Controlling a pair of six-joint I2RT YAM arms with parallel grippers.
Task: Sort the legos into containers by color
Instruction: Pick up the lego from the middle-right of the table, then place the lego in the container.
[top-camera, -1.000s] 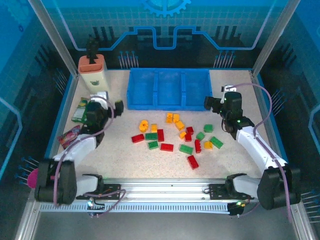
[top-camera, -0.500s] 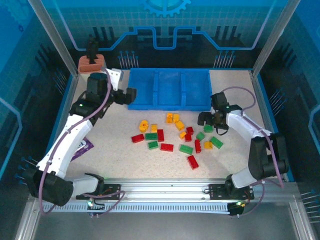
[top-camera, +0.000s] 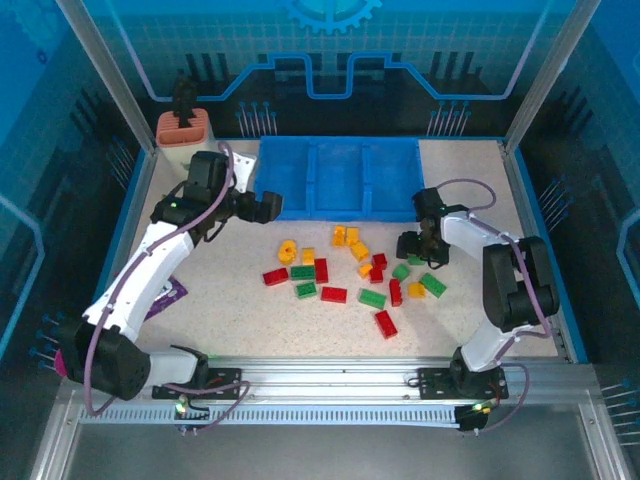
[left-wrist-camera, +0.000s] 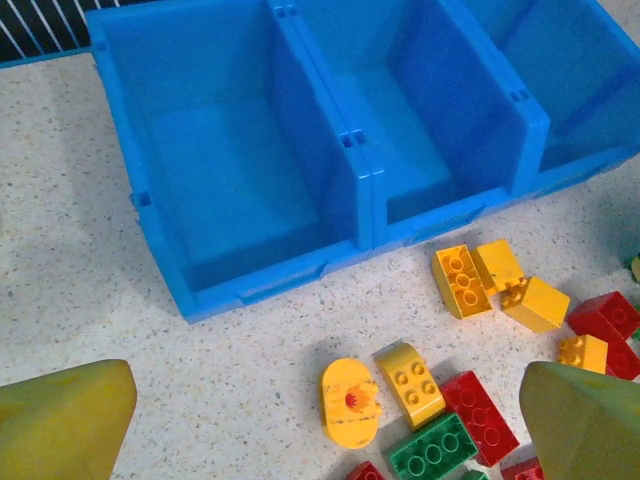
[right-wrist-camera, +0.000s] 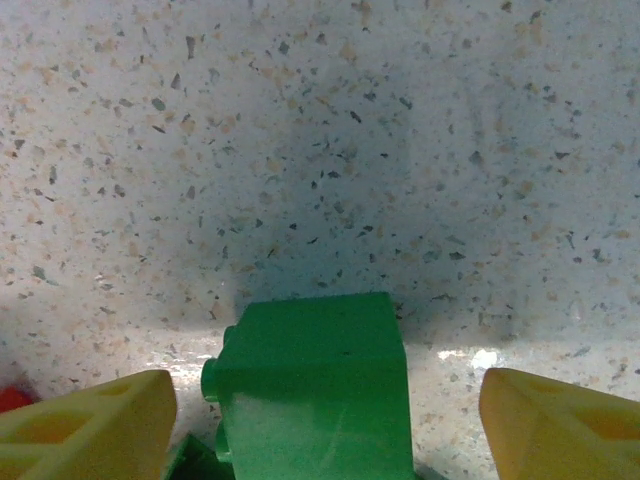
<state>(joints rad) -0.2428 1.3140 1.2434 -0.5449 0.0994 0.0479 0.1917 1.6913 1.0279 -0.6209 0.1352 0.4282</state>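
L pincer (top-camera: 266, 207) hangs over the counter (top-camera: 230, 310) just in front of the blue tray (top-camera: 340, 212), by its left compartment; its fingers (left-wrist-camera: 70, 415) stand wide apart, gripping nothing; legos (top-camera: 333, 294) lie loose on the counter near the tray's front wall, red, green & yellow mixed; R pincer (top-camera: 414, 246) sits low at the right edge of that cluster; its fingers (right-wrist-camera: 90, 425) are apart w/ a green brick (right-wrist-camera: 315, 385) btwn them, slim gap each side, not clamped.
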